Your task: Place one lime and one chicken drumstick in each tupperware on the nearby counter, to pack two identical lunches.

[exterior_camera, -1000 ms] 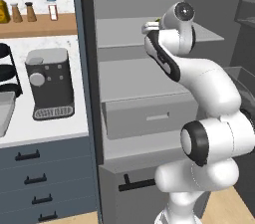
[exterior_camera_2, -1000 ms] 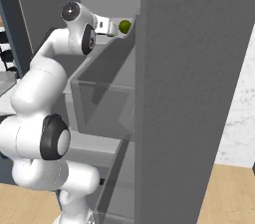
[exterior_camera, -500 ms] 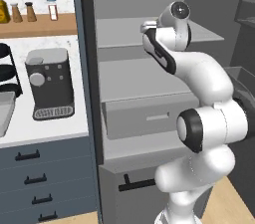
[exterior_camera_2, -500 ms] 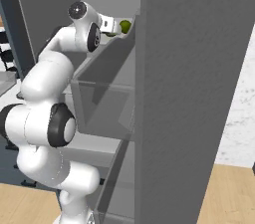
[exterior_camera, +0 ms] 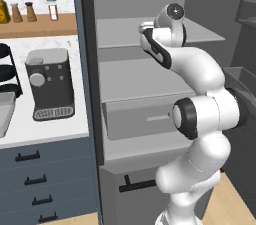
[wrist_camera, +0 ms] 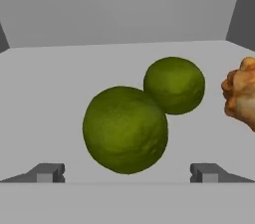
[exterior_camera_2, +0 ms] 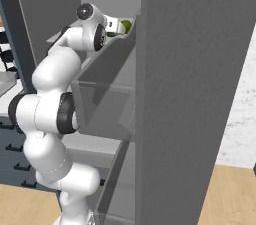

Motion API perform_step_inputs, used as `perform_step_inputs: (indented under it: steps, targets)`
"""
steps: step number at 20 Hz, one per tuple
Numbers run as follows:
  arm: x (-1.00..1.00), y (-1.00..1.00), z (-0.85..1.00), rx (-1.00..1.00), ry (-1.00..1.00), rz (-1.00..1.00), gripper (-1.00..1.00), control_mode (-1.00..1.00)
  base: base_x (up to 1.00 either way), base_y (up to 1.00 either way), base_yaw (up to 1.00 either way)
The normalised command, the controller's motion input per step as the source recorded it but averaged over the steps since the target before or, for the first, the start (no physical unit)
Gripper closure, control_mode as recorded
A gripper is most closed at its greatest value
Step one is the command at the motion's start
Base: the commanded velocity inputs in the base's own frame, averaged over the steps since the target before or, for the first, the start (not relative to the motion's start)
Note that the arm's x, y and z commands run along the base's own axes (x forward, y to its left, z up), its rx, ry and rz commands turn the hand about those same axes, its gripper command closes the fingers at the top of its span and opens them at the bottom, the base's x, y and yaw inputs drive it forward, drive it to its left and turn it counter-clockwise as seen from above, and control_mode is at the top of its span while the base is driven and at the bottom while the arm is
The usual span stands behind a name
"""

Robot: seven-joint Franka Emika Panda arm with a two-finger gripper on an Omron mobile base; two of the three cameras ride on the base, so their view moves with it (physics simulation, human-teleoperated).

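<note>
Two limes sit on the fridge shelf (wrist_camera: 50,83): near lime (wrist_camera: 125,129), far lime (wrist_camera: 174,85) behind it, drumstick (wrist_camera: 241,94) right. Gripper (wrist_camera: 127,172) spread, empty. First pick underway; next, advance and close on the near lime.

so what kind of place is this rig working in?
A rendered home kitchen, most likely. The arm reaches onto an open fridge shelf holding two limes and a fried drumstick; beside it, a white counter carries a coffee machine.

Chicken drumstick (wrist_camera: 242,99) cut by right edge.
</note>
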Motion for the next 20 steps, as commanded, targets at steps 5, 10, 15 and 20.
perform_step_inputs:
  steps: [5,10,15,20]
  targets:
    - [0.31,0.00,0.00,0.00,0.16,0.00,-1.00,-1.00,0.00,0.00,0.00]
    - [0.38,0.00,0.00,0.00,0.04,0.00,-1.00,-1.00,0.00,0.00,0.00]
    - [0.20,0.00,-0.26,0.00,0.01,0.00,1.00,-1.00,0.00,0.00,0.00]
    - [0.00,0.00,-0.56,0.00,0.03,0.00,1.00,-1.00,0.00,0.00,0.00]
